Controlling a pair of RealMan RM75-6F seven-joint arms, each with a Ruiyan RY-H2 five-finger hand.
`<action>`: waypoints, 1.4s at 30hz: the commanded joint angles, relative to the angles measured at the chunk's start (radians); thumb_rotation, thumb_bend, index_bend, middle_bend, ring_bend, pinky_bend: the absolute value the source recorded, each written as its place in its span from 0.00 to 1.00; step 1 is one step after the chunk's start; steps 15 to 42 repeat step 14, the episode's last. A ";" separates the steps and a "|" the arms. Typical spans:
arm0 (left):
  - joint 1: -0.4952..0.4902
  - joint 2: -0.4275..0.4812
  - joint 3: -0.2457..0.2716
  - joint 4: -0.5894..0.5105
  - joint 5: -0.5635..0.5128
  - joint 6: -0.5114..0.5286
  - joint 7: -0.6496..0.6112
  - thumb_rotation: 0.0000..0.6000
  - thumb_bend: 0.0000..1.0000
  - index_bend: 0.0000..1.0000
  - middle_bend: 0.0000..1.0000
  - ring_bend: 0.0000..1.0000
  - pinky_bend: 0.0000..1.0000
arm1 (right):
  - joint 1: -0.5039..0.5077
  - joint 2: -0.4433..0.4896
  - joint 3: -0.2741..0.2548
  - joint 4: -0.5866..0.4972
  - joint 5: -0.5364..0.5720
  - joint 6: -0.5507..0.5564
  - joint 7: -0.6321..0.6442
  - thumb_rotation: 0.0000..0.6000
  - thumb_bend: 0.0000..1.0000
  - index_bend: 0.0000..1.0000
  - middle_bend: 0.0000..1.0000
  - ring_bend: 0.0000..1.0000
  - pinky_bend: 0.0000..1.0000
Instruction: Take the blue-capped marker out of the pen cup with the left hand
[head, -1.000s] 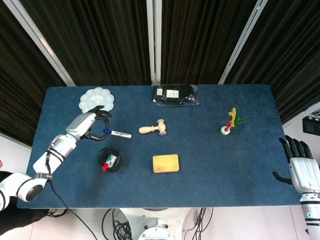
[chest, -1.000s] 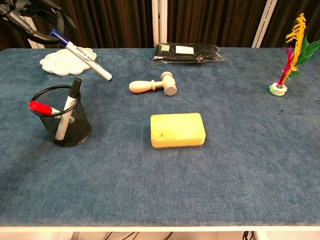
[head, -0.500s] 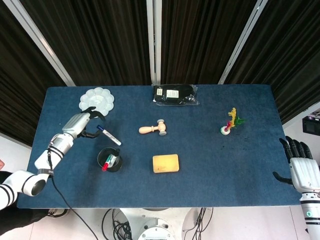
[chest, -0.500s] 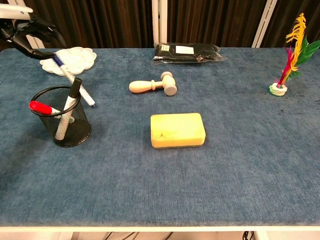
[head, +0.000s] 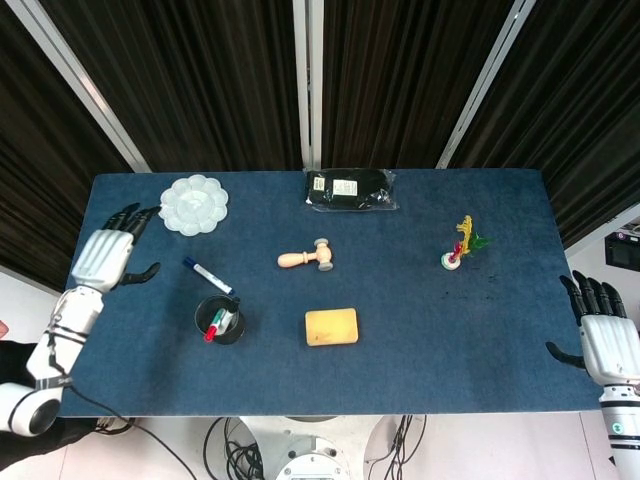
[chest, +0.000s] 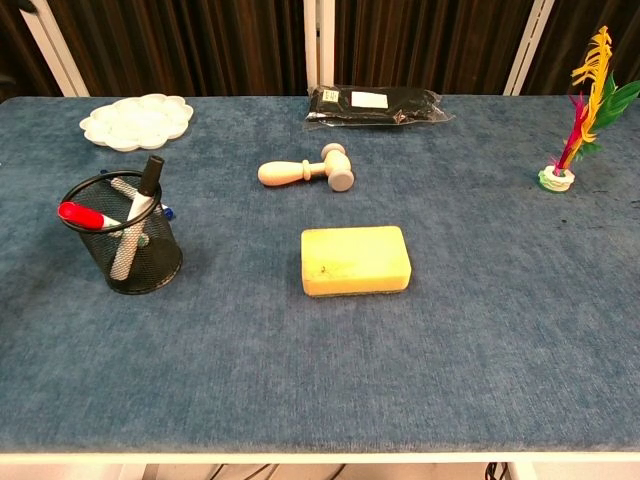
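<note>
The blue-capped marker (head: 207, 275) lies flat on the blue table just behind the black mesh pen cup (head: 219, 319); in the chest view it is mostly hidden behind the pen cup (chest: 125, 246), only a bit of blue cap showing. The cup holds a red-capped and a black-capped marker. My left hand (head: 103, 256) hovers open at the table's left edge, fingers spread, well apart from the marker. My right hand (head: 602, 332) is open off the table's right front corner. Neither hand shows in the chest view.
A white paint palette (head: 193, 203) sits at the back left, a wooden mallet (head: 306, 257) in the middle, a yellow sponge (head: 331, 326) in front of it, a black packet (head: 350, 188) at the back and a feathered shuttlecock (head: 458, 248) to the right.
My left hand let go of the blue-capped marker, which dropped to the table behind the cup. The hand then drew back left to the table's edge and spread open.
</note>
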 joint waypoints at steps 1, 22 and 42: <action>0.196 -0.004 0.086 -0.037 0.123 0.302 0.185 1.00 0.27 0.11 0.11 0.00 0.14 | -0.006 -0.015 0.002 0.014 -0.007 0.017 0.006 1.00 0.09 0.00 0.00 0.00 0.00; 0.385 -0.023 0.148 -0.005 0.137 0.436 0.157 1.00 0.24 0.11 0.10 0.00 0.12 | -0.013 -0.038 -0.013 0.050 -0.024 0.012 0.036 1.00 0.09 0.00 0.00 0.00 0.00; 0.385 -0.023 0.148 -0.005 0.137 0.436 0.157 1.00 0.24 0.11 0.10 0.00 0.12 | -0.013 -0.038 -0.013 0.050 -0.024 0.012 0.036 1.00 0.09 0.00 0.00 0.00 0.00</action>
